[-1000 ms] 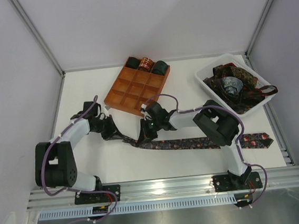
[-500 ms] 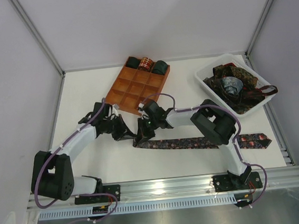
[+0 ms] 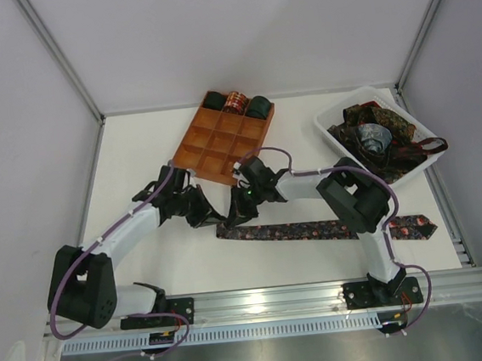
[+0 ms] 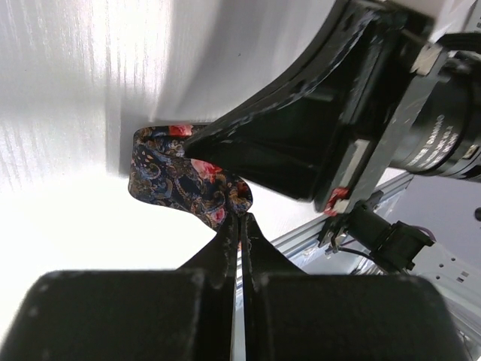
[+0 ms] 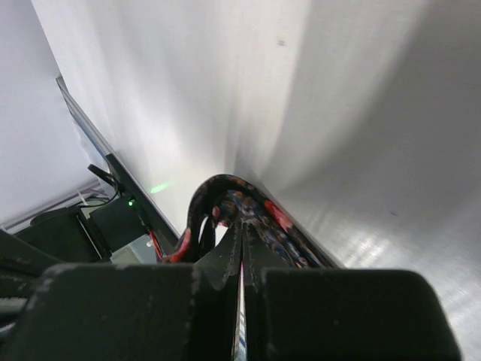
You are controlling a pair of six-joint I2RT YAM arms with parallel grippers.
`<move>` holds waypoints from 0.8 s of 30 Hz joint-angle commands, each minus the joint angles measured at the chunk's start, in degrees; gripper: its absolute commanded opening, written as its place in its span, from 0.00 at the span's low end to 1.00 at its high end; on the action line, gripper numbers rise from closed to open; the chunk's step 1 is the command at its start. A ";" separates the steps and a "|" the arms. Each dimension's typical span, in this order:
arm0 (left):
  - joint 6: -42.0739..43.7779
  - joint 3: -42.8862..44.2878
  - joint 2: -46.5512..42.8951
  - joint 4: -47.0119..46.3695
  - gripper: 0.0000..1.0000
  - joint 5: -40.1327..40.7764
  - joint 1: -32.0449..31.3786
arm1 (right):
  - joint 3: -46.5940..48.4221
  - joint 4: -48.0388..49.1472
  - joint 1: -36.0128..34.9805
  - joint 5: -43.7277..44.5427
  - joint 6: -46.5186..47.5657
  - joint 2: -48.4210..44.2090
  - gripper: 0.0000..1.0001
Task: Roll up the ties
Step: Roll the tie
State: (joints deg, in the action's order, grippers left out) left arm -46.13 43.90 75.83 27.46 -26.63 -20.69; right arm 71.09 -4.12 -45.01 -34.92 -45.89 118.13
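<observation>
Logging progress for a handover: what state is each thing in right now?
tie: mostly flat, one end lifted and folded
left gripper: shut on that end
right gripper: shut on the fold
rolled ties: three, in tray's back row
tray: other cells empty
bin: holds unrolled ties

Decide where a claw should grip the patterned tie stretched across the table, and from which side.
Grip the narrow left end of the tie, from above. The strip lies flat, so its thin tip probably lifts easiest and starts the roll. The left claw and right claw are shut there.
</observation>
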 commanded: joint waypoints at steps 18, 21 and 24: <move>0.16 3.03 8.10 -3.91 0.00 2.99 -5.68 | -6.49 -6.69 6.52 1.96 1.68 -8.26 0.00; 0.60 3.56 9.76 -4.26 0.00 3.25 -5.94 | -6.58 -7.04 6.61 -0.58 1.77 -9.05 0.00; 0.34 3.91 10.91 -5.05 0.01 2.46 -6.21 | -7.54 -7.66 6.61 0.37 1.68 -10.19 0.00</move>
State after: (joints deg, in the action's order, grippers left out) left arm -46.39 45.54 85.93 24.38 -24.16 -26.13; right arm 64.12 -10.33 -38.04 -33.76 -44.95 111.59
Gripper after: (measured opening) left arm 0.011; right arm 0.009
